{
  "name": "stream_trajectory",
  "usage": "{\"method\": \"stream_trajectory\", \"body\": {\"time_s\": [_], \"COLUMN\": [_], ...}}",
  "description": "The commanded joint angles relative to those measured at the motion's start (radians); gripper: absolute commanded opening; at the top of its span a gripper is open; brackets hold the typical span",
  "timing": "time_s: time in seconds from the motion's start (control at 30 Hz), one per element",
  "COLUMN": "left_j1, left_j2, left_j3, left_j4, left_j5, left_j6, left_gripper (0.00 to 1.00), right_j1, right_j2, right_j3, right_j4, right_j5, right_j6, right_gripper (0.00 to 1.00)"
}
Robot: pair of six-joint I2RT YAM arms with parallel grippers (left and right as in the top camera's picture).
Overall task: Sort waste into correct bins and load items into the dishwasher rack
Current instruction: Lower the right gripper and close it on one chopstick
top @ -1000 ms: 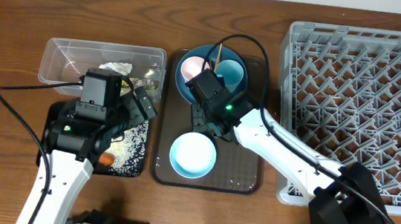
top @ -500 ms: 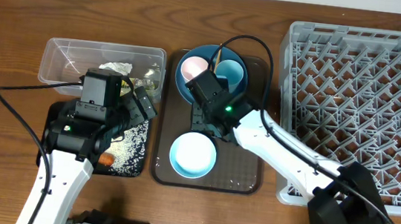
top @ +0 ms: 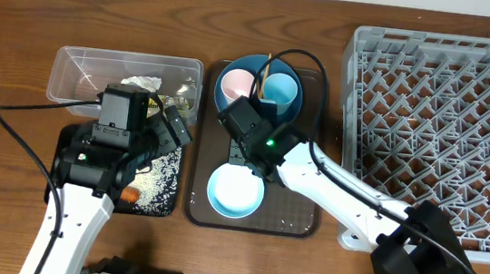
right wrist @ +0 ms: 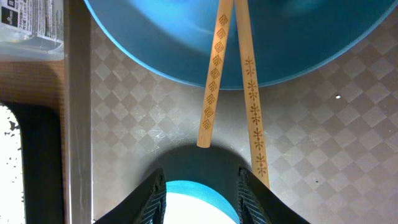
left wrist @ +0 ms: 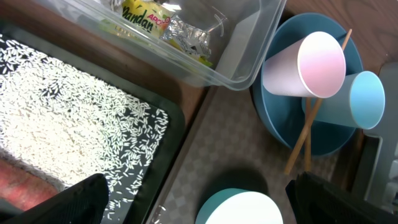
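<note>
The pale-blue bowl [top: 235, 193] stands on the brown tray; it also shows in the right wrist view [right wrist: 199, 199] and the left wrist view [left wrist: 242, 213]. My right gripper [top: 245, 155] [right wrist: 202, 190] is open, its fingers on either side of the bowl's far rim. The blue plate [top: 257, 111] [right wrist: 261, 43] holds the pink cup [top: 235, 83] [left wrist: 311, 62], the light-blue cup [top: 280, 91] [left wrist: 364, 99] and the chopsticks [right wrist: 214, 81] [left wrist: 305, 137]. My left gripper [top: 171, 131] [left wrist: 199, 196] is open and empty above the black tray [top: 165, 203].
The clear tub [top: 78, 78] holds the napkin [top: 141, 82] and the wrapper [top: 178, 104] [left wrist: 146, 22]. Rice [top: 164, 170] [left wrist: 62, 118] and the carrot [top: 129, 195] lie in the black tray. The grey rack [top: 446, 131] stands at the right. The brown tray [top: 296, 211] lies in the middle.
My right gripper has moved from over the plate's near edge toward the bowl. The left arm has not moved.
</note>
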Motion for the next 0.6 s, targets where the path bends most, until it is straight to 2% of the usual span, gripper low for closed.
{"method": "stream_trajectory", "body": {"time_s": [0.0,0.2,0.57], "left_j1": [0.004,0.004,0.004], "left_j2": [0.003,0.003,0.003], "left_j3": [0.014,0.014,0.014], "left_j4": [0.0,0.0,0.0], "left_j5": [-0.009,-0.009,-0.009], "left_j6": [0.003,0.003,0.003], "left_gripper": [0.98,0.98,0.98], "right_j1": [0.008,0.008,0.008], "right_j2": [0.006,0.006,0.006], "right_j3": [-0.022,-0.066,-0.102], "right_j4": [0.008,0.089,0.136], "right_j5": [0.047,0.045,0.064], "right_j6": [0.026,0.032,0.101], "right_gripper": [0.38,0.4,0.4]}}
